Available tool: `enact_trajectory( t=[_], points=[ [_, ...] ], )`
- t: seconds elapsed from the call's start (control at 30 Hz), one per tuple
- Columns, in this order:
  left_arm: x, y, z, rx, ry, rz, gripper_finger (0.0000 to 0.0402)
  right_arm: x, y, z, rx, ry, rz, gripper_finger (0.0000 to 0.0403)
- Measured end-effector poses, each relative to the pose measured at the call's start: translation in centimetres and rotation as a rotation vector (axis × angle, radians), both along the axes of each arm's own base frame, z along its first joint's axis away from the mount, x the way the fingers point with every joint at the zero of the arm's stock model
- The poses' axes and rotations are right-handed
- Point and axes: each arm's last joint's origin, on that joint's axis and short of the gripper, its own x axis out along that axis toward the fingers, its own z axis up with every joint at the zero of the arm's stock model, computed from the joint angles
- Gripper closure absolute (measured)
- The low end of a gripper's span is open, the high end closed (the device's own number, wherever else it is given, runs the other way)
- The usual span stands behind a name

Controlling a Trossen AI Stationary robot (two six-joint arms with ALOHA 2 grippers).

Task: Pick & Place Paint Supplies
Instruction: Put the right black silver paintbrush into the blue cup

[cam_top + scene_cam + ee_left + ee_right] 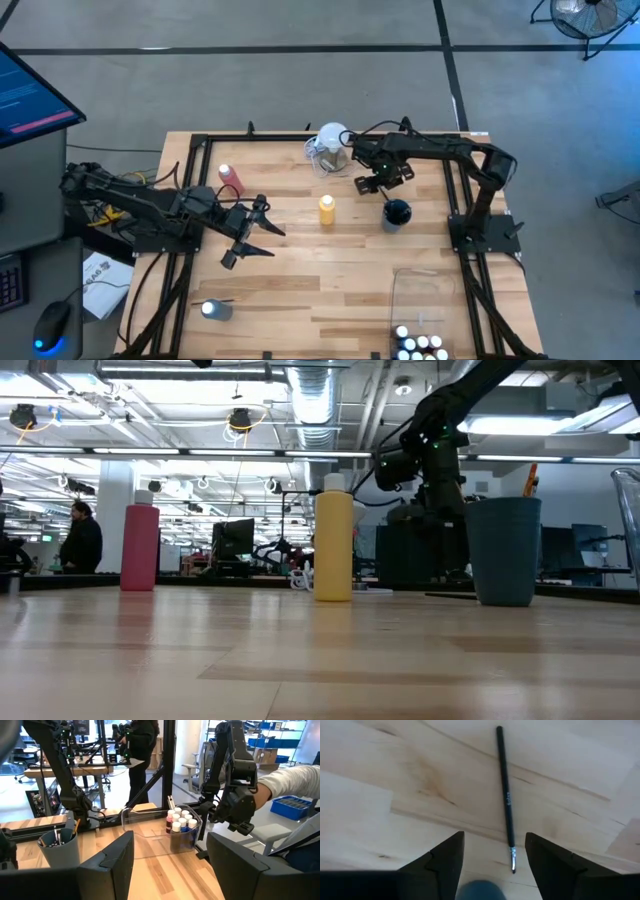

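Observation:
A thin dark paintbrush (506, 795) lies flat on the wooden table. My right gripper (495, 837) points down over its bristle end, open, with one finger on either side and touching nothing. A dark blue cup (397, 212) holding brushes (59, 836) stands just beside it. The yellow squeeze bottle (327, 210) and the pink-red one (229, 178) stand upright on their bases. Several white-capped paint bottles (180, 820) stand in a clear bin (425, 300). My left gripper (277, 243) waits open and level at the table's left.
A clear jug with a white round top (330, 148) stands at the far edge, next to my right arm. A small light-blue object (215, 310) lies near the front left. A black frame (190, 160) borders the table. A person's sleeve (285, 780) shows beyond the table.

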Motion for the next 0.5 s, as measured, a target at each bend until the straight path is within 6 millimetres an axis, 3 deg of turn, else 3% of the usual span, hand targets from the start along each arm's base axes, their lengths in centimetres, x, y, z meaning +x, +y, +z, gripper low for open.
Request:
enact_trajectory(
  t=[0.5],
  points=[
    [0.01,0.0,-0.02,0.0,0.001,0.0,0.0192,-0.15,0.12,-1.0,-0.012,-0.018,0.011,0.0223]
  ],
)
